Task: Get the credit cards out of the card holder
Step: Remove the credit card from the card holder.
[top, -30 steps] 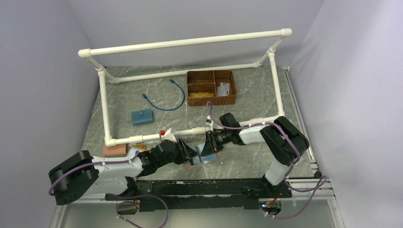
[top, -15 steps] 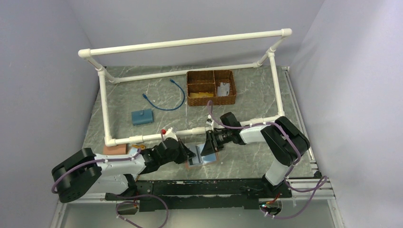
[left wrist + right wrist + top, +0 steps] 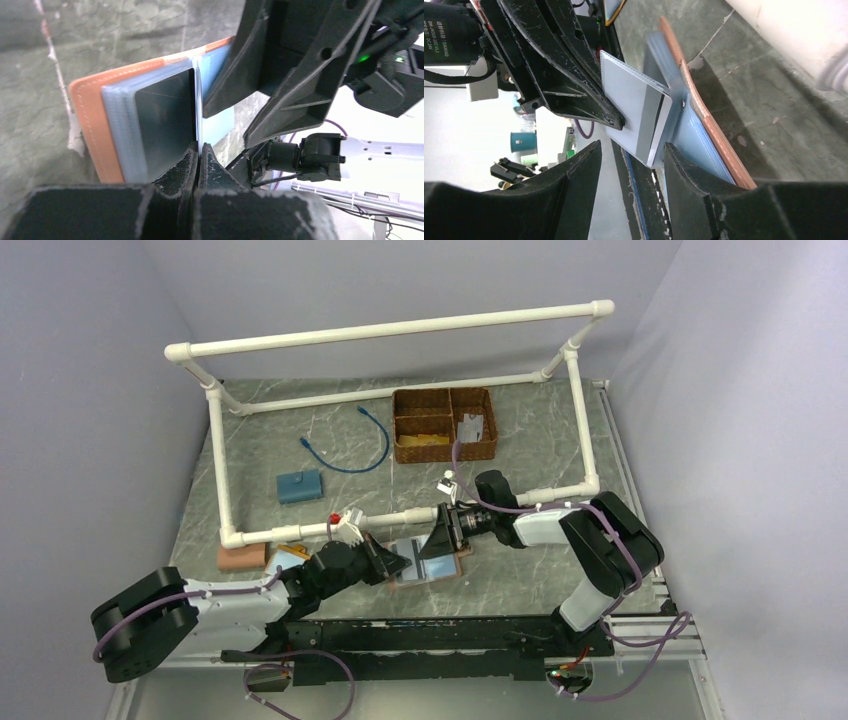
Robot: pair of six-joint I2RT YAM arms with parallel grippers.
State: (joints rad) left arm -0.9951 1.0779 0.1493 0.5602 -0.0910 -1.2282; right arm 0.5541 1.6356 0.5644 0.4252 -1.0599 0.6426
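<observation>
Broadly, the grey-green marbled tabletop (image 3: 520, 575) carries a white plastic pipe frame (image 3: 390, 328) and, towards the back, a brown wicker basket with compartments (image 3: 445, 453), well apart from where both arms meet at the near edge. There the small reddish-brown leather card holder with grey-blue pocketed lining (image 3: 435, 565) lies opened, lining up, so its pockets face the two arms working over it from either side. The left gripper (image 3: 198, 150) is pressed together on the edge of the holder's thin pale-grey inner flap with a darker stripe (image 3: 634, 107); pinching it by the edge looks meant to hold the flap away from the rest of the lining. One end of the flap meets the blue lining, and whether a card has cleared the pocket I cannot tell. The right gripper (image 3: 633, 150) stands with its fingers apart, straddling the flap's lower corner without clamping it, probably having let go so the holder no longer resists the pull. Judging from this, whether extraction of a card has begun stays open.
</observation>
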